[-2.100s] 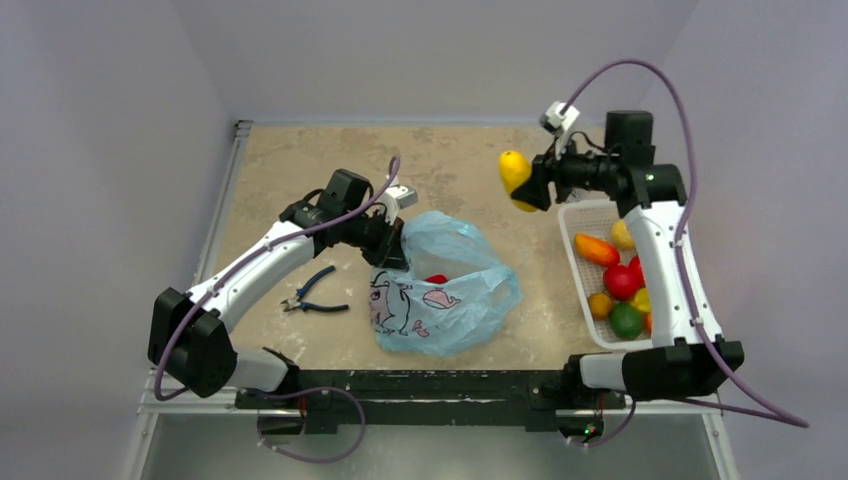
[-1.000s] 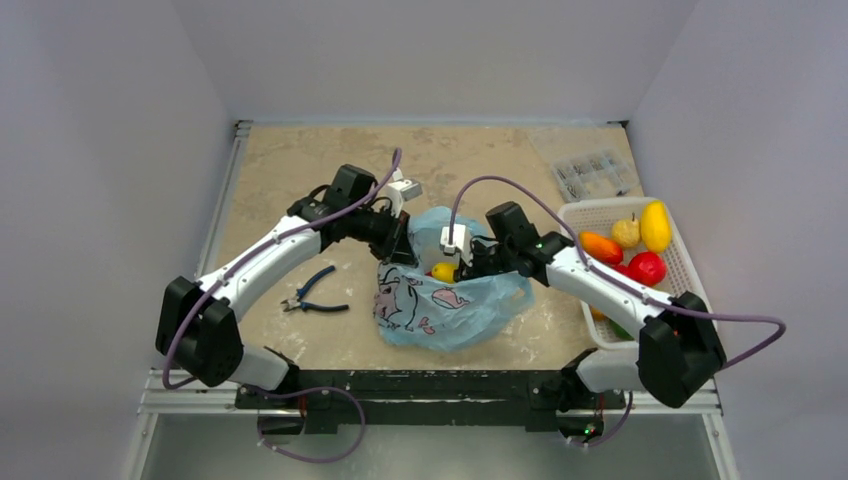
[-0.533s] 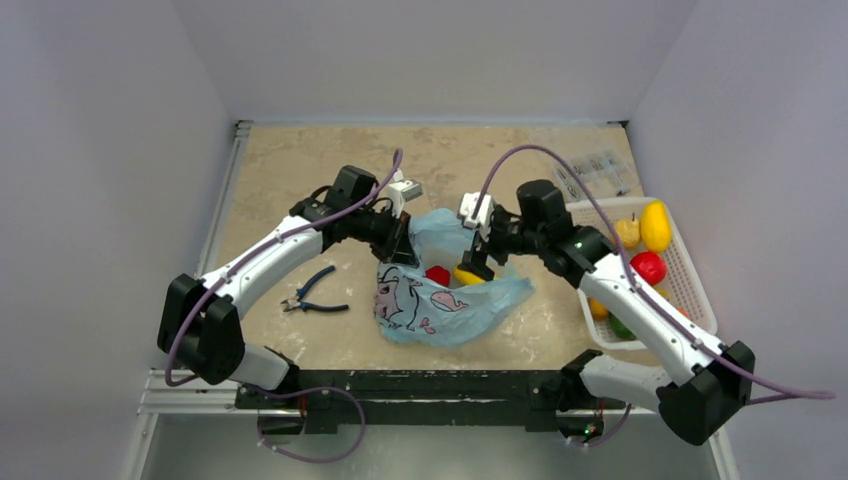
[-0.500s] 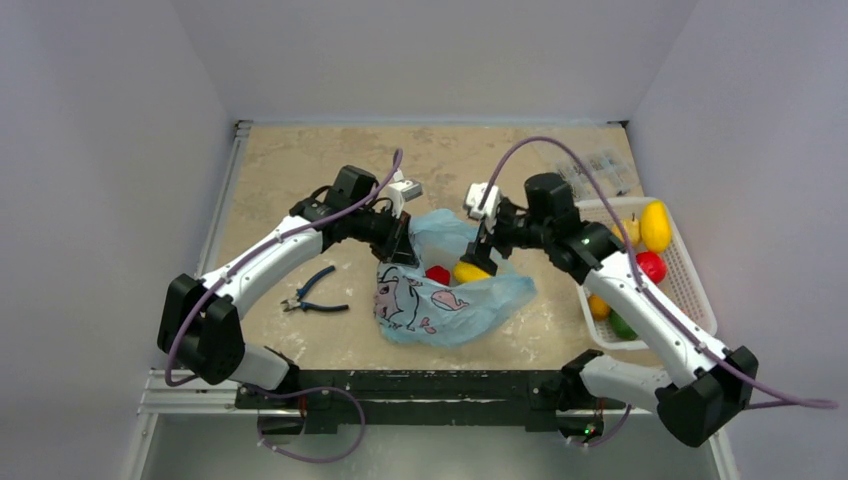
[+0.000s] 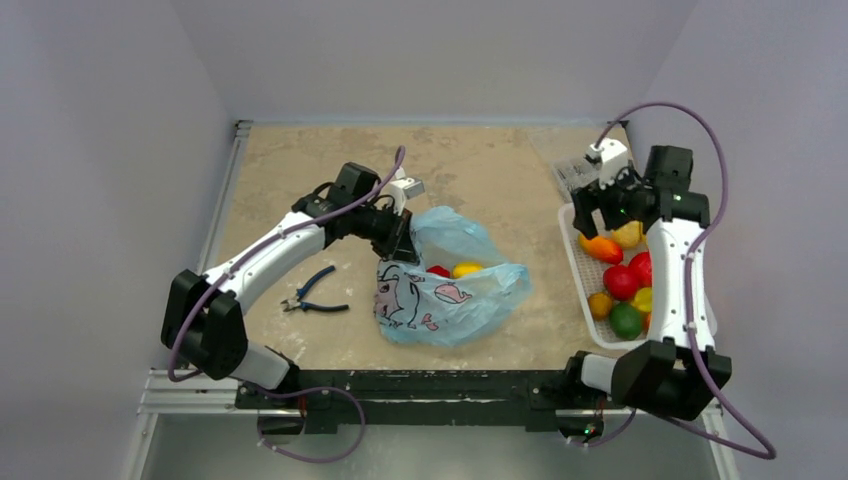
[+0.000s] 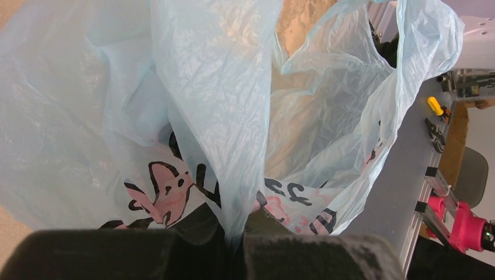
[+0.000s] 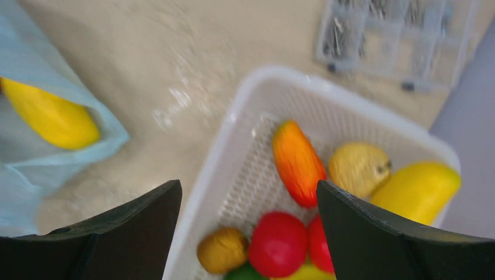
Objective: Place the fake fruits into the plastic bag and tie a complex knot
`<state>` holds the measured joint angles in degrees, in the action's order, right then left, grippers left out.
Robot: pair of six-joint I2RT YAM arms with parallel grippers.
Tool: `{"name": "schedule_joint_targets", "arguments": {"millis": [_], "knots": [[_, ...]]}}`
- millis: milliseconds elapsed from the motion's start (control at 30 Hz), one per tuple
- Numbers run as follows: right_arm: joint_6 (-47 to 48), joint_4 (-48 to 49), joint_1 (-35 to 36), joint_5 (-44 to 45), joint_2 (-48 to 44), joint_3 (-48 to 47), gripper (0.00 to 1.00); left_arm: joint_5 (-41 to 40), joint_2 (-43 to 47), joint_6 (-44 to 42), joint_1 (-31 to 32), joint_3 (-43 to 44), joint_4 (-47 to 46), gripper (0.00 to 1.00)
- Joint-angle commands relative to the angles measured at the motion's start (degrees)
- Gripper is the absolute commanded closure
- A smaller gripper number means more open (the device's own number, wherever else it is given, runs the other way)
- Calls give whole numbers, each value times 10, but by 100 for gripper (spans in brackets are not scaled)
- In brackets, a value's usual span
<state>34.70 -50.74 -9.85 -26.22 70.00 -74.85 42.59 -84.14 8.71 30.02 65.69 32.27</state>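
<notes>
Surface: beige speckled table [image 5: 480,170] between pale walls.
Pliers: blue-handled pliers [image 5: 312,291] lie on the near left, apart from everything else.
Bag: light-blue bag [image 5: 445,305] lies mid-table with its whale print up and its mouth open toward the far side.
Inside bag: a red fruit [image 5: 437,271] and a yellow fruit [image 5: 466,269] lie side by side at the mouth.
Left gripper: left gripper [image 5: 397,243] has its jaws closed on the bag's rim, holding it lifted.
Basket: white basket [image 7: 225,131] on the right holds an orange fruit [image 7: 299,162], a pear [image 7: 357,169], a red ball [image 7: 278,242] and others.
Right gripper: right gripper [image 7: 247,186] hangs above the basket, jaws wide and holding nothing.
Far right: clear parts box [image 7: 397,35] just beyond the basket.
</notes>
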Motion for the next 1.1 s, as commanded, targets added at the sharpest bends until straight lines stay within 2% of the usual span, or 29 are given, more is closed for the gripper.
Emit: {"name": "schedule_joint_targets", "arguments": {"millis": [0, 133, 333, 667, 833, 1000, 1067], "knots": [[97, -126, -98, 107, 23, 18, 15, -2, -4, -13, -3, 27, -5, 100], [106, -86, -127, 224, 35, 82, 13, -1, -6, -6, -3, 22, -14, 100], [66, -38, -127, 259, 81, 117, 13, 4, -15, -5, -2, 31, -15, 100], [72, 76, -126, 338, 119, 224, 12, 6, -15, -6, -3, 37, -14, 100], [68, 78, -126, 322, 139, 228, 28, 7, -15, -9, -3, 36, -14, 100], [58, 19, -126, 253, 128, 150, 53, 6, -13, -15, -2, 36, -9, 100], [58, -15, -126, 226, 115, 109, 59, 6, -14, -16, -3, 36, -8, 100]]}}
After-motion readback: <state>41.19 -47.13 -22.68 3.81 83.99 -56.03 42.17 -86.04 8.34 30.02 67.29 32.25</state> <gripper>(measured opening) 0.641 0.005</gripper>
